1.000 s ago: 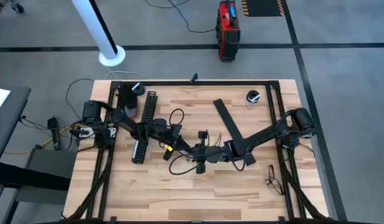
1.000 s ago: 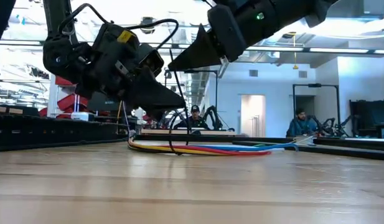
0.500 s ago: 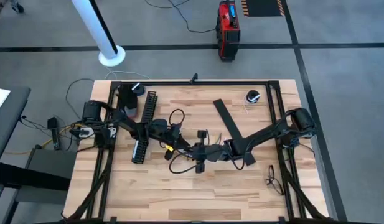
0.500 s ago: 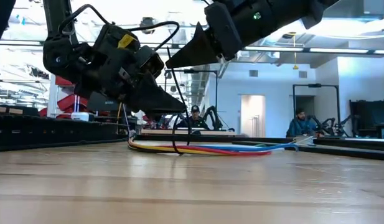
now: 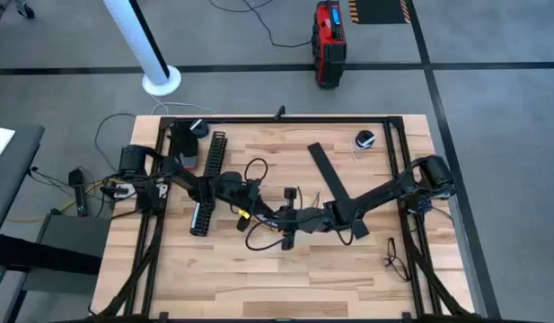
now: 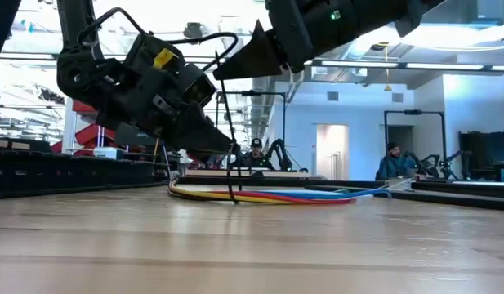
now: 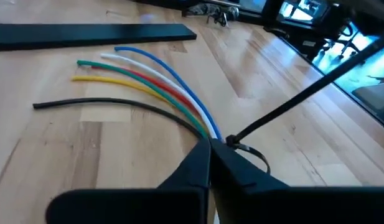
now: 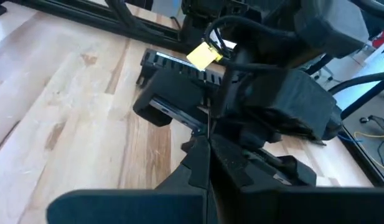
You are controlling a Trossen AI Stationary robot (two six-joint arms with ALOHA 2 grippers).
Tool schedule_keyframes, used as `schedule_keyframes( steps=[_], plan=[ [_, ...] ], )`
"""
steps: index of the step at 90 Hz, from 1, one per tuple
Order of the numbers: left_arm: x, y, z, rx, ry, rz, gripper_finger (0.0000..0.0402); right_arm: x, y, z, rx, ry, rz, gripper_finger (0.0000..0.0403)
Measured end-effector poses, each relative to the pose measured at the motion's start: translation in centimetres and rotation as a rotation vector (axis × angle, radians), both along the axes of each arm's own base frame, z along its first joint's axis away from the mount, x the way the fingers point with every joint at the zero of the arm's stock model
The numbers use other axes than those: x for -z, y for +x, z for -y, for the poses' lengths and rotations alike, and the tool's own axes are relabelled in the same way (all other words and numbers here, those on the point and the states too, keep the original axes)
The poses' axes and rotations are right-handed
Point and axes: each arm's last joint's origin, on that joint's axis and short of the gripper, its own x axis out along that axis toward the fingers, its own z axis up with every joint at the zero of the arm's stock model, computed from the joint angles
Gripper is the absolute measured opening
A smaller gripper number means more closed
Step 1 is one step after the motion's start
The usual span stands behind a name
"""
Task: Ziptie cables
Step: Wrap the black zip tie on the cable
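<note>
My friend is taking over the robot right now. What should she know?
Left pincer: shut on the zip tie's head, low at the table's middle.
Right pincer: shut on the zip tie, raised above the left one.
The cables lie on the table, their loose ends fanned out.
Done: the tie is looped round the cables.
Left: pull it tight.
</note>
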Motion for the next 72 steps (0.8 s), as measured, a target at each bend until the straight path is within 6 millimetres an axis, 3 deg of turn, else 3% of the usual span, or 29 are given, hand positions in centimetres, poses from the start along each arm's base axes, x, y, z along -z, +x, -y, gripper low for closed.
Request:
schedule_keyframes(
  steps=[20, 54, 72],
  plan=[
    [-0.2, 0.0, 0.0, 0.021, -0.008, 0.02, 0.0012, 0.0, 0.0, 0.0, 0.001, 0.001, -0.004, 0.0],
    [0.6, -0.6, -2.5, -0.019, -0.014, -0.065, 0.0114, 0.3, -0.1, 0.0, 0.002, 0.0, -0.03, 0.0],
    [0.5, -0.6, -2.0, 0.067, -0.057, -0.057, 0.0146, 0.3, -0.1, 0.1, 0.008, 0.01, -0.031, 0.0]
  ],
)
